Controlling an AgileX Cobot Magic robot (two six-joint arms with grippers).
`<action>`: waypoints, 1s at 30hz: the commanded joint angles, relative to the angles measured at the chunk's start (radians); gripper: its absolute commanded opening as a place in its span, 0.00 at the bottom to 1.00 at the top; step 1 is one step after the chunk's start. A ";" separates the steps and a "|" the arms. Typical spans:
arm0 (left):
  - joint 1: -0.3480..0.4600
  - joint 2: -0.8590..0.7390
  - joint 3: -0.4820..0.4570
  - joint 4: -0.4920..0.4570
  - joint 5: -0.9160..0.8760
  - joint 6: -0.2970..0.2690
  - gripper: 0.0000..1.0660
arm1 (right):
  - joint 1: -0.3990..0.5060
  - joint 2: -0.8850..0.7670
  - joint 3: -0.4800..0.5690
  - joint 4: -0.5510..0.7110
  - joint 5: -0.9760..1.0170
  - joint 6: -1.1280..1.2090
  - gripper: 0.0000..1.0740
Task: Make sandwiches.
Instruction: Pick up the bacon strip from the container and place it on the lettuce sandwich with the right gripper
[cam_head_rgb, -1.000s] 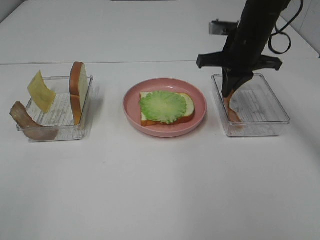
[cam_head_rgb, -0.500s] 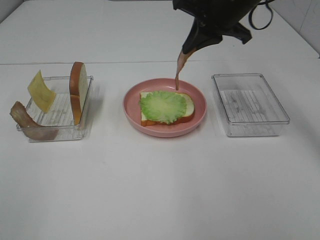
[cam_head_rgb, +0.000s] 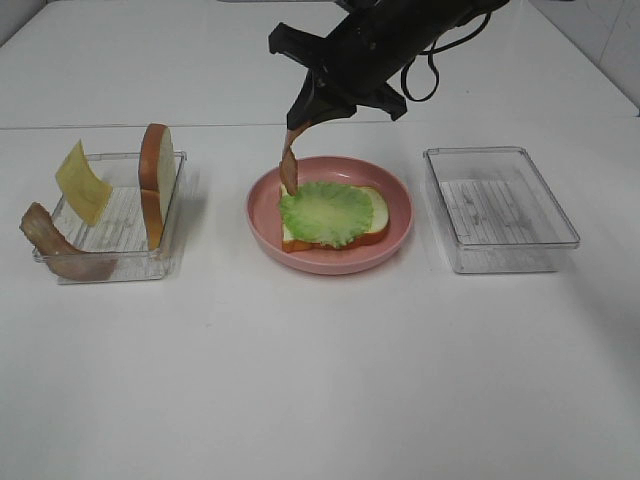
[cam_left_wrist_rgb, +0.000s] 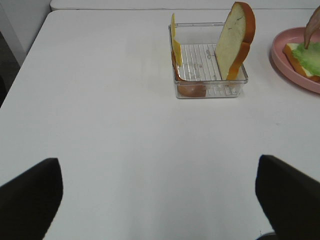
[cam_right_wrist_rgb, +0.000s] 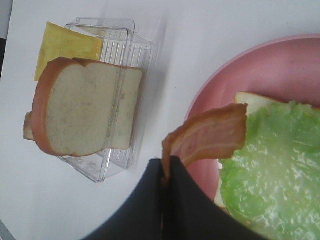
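A plate (cam_head_rgb: 262, 225) sits centre, holding a bread slice (cam_head_rgb: 378, 212) with lettuce (cam_head_rgb: 325, 213) on top; a bacon strip (cam_head_rgb: 289, 165) hangs above its left side. The left tray (cam_head_rgb: 120, 262) holds upright bread (cam_head_rgb: 155, 185), cheese (cam_head_rgb: 82, 182) and a bacon piece (cam_head_rgb: 55, 245). The right tray (cam_head_rgb: 500, 210) lies opposite.

My right gripper (cam_head_rgb: 298, 120): swung from the right-hand clear tray (cam_head_rgb: 505, 258) across to the left side of the pink plate (cam_head_rgb: 330, 264).
Bacon strip (cam_head_rgb: 288, 166): lifted out of that tray, now dangling from my clamped jaws, tip beside the lettuce leaf (cam_head_rgb: 325, 213).

Clear tray (cam_left_wrist_rgb: 220, 90) holding upright bread slice (cam_left_wrist_rgb: 234, 42), cheese (cam_left_wrist_rgb: 174, 42) (edge-on), fingers (cam_left_wrist_rgb: 30, 200) spread wide
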 joint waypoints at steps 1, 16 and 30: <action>-0.005 -0.012 0.000 0.002 -0.006 0.000 0.96 | 0.006 0.032 -0.028 -0.001 -0.006 -0.013 0.00; -0.005 -0.012 0.000 0.004 -0.006 0.000 0.96 | 0.004 0.048 -0.028 -0.343 0.061 0.091 0.00; -0.005 -0.012 0.000 0.004 -0.006 0.000 0.96 | 0.004 0.048 -0.028 -0.449 0.068 0.162 0.00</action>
